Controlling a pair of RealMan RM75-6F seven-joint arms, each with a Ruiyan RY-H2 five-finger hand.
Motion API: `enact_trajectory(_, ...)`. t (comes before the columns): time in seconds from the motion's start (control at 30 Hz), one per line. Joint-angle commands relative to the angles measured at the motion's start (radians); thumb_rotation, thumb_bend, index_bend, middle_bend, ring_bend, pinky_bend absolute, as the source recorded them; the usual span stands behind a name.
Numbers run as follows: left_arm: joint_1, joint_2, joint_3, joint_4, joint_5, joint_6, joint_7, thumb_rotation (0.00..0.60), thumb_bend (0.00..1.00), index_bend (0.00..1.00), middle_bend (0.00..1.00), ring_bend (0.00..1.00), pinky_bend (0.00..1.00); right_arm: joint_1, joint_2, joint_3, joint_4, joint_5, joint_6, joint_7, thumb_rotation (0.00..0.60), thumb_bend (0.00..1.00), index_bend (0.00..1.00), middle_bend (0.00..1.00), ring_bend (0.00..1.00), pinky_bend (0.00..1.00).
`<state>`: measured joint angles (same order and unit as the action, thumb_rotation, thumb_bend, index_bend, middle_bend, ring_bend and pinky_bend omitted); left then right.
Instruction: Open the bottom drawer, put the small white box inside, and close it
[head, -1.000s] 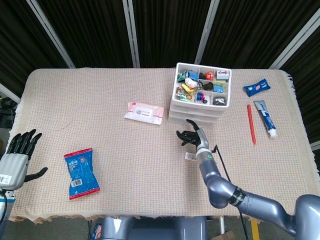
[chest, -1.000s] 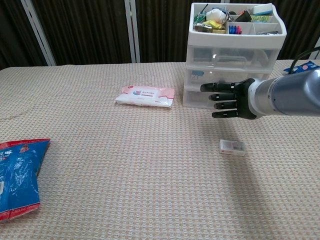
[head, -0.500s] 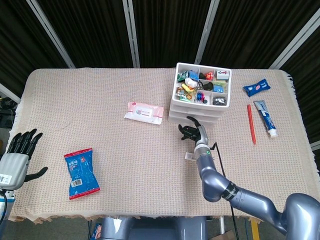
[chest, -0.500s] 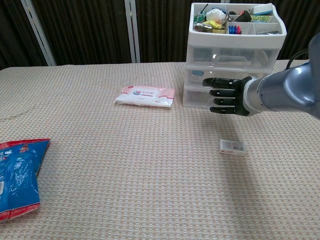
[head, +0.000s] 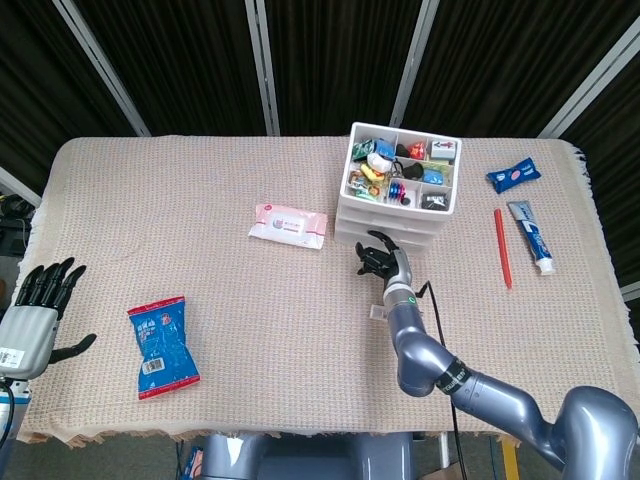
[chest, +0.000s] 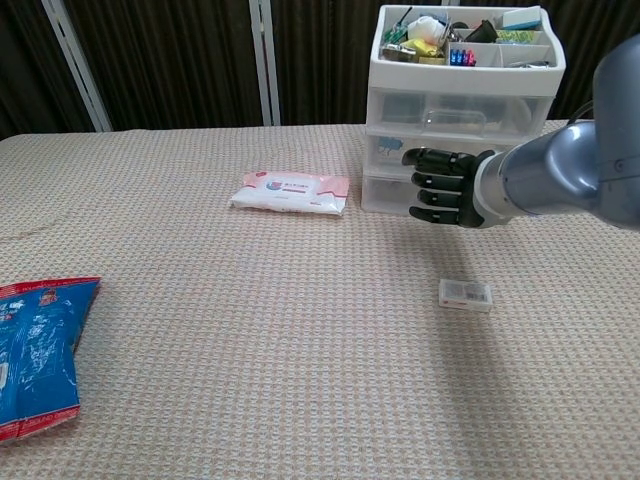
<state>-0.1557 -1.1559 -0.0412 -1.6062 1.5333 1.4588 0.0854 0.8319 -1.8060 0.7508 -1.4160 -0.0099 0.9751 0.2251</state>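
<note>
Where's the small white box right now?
The small white box lies flat on the table in the chest view, right of centre, nearer the camera than the robot hand and drawer unit.

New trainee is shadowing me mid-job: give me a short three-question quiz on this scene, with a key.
1. True or false: the small white box is already inside the drawer unit.
2. Which hand is up at the front of the drawers? A) left hand B) right hand
3. Fill in: the wipes pack lies to the ____ of the drawer unit in the chest view.

Key:
1. False; it lies on the table cloth in front of the unit.
2. B; the right hand, holding nothing, is at the lower drawers, while the left hand stays open at the table edge.
3. left
</note>
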Motion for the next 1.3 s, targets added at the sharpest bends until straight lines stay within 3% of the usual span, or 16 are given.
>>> enact_trajectory(0.03,-0.001,0.000,0.000,0.000,0.000,-0.001,-0.001,0.600,0.19,0.06,0.00,0.00,0.00,0.000,-0.004,0.001,0.003,0.007,0.002,-0.006,0.600,0.31,0.34,0.74,0.75,0.62)
enact_trajectory(0.63,-0.001,0.000,0.007,-0.004,0.007,-0.005,0.007,0.600,0.19,0.06,0.00,0.00,0.00,-0.073,-0.001,-0.052,-0.131,-0.069,0.029,-0.012,0.600,0.31,0.33,0.74,0.75,0.62)
enact_trajectory(0.93,-0.001,-0.001,0.008,-0.006,0.004,-0.006,0.014,0.600,0.19,0.06,0.00,0.00,0.00,-0.134,0.045,-0.120,-0.246,-0.158,0.064,-0.045,0.600,0.31,0.15,0.72,0.73,0.62)
enact_trajectory(1.3,0.006,-0.008,0.007,-0.005,0.010,0.013,0.030,0.600,0.19,0.06,0.00,0.00,0.00,-0.222,0.110,-0.214,-0.403,-0.251,0.150,-0.081,0.600,0.31,0.10,0.71,0.72,0.62)
